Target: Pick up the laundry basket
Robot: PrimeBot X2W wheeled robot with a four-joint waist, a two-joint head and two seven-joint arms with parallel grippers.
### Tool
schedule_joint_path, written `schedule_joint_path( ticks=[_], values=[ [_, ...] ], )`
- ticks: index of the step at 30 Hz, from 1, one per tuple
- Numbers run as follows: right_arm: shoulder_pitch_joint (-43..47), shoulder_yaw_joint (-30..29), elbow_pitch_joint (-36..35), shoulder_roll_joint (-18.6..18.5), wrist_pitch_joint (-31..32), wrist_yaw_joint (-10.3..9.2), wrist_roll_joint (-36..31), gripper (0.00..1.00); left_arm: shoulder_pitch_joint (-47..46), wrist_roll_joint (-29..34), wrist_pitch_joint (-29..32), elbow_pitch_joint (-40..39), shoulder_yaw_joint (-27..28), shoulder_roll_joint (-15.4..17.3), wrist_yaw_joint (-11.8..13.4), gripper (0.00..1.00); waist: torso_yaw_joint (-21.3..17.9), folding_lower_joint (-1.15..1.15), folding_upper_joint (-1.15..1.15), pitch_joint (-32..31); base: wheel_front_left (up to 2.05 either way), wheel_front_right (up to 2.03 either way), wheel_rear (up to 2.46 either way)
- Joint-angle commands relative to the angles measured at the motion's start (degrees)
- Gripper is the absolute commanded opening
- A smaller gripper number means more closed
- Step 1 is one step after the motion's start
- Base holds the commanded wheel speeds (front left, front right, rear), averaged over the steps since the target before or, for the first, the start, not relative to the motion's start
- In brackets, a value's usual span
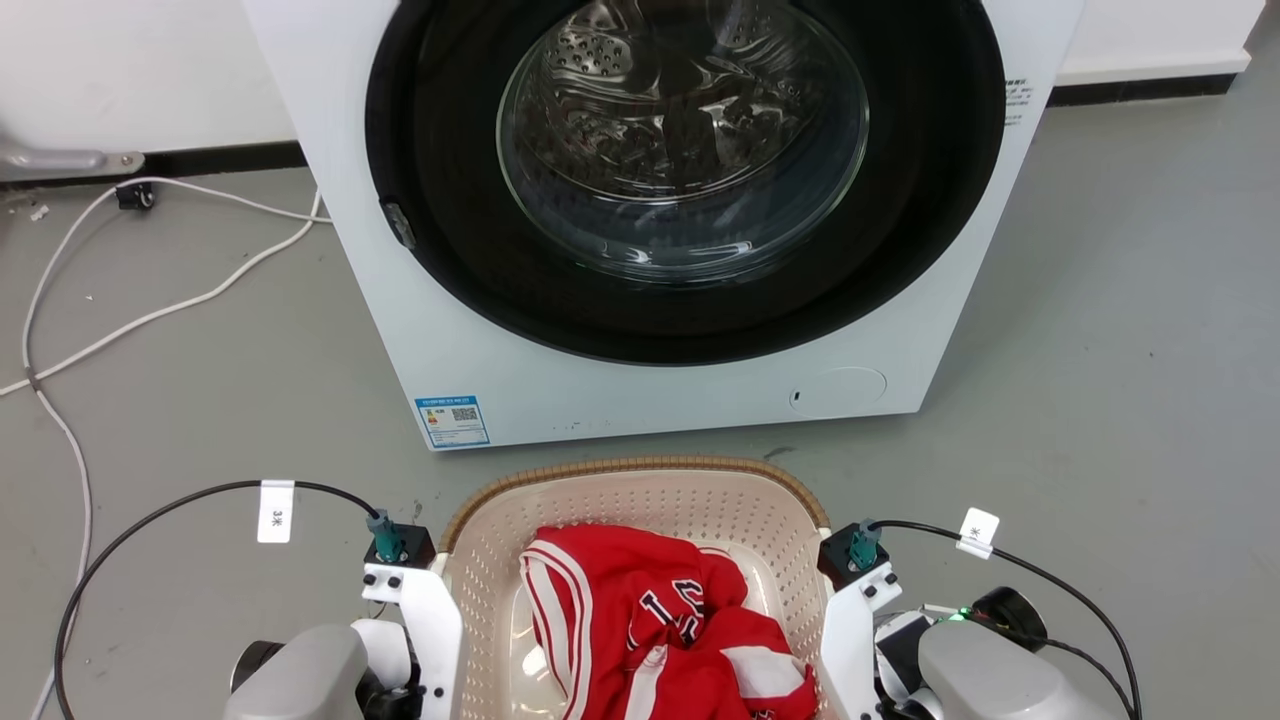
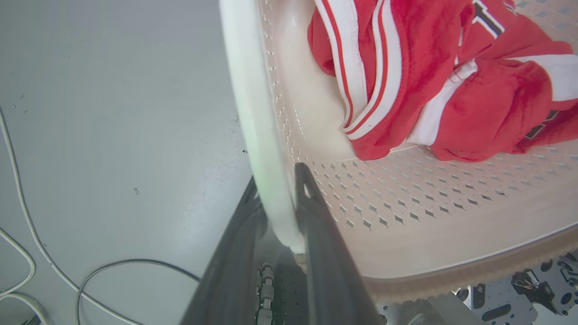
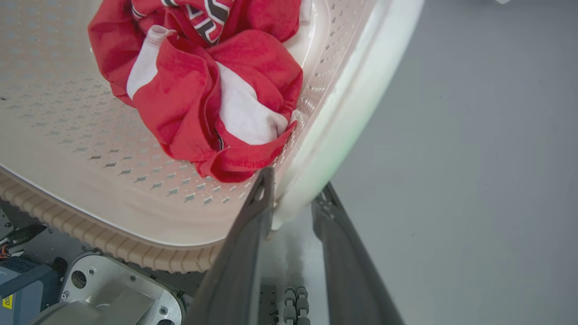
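Item: small cream-white perforated plastic laundry basket [image 1: 640,492] with a brown woven-look rim. Head view: sits low just before the white front-loading washer [image 1: 620,390], between both arms; whether it touches the grey floor [image 1: 1100,350] I cannot tell. Crumpled red-and-white jersey [image 1: 650,620] inside.

Left wrist view: left tool [image 2: 277,185] clamped across the white side handle [image 2: 255,113].

Right wrist view: right tool [image 3: 296,178] closed on the opposite handle [image 3: 343,122].

Handling, as judged: light, fairly stiff, smooth plastic that may slip. Hold both handles and lift level.
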Motion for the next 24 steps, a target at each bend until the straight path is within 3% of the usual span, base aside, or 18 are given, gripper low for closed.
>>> schedule_joint_path(
  ticks=[1, 16, 24],
  values=[
    [0.41, 0.55, -0.36, -0.22, 0.17, -0.05, 0.15, 0.0, 0.69, -0.04, 0.37, -0.47, -0.69, 0.12, -0.18, 0.0, 0.06, 0.01, 0.0, -0.23, 0.0, 0.0, 0.0],
    [1.08, 4.56, -1.87, -1.19, 6.71, -0.05, 6.53, 0.0, 0.69, -5.85, 6.34, -1.25, -5.01, 0.44, -0.18, 0.0, 0.47, 0.01, 0.0, -1.39, 0.0, 0.0, 0.0],
    [0.44, 6.77, -2.49, -1.93, 7.03, -0.05, 8.81, 0.0, -0.19, -7.75, 6.22, -1.33, -6.81, 0.96, -0.13, 0.0, 0.59, 0.01, 0.0, -1.19, 0.0, 0.0, 0.0]
  ],
)
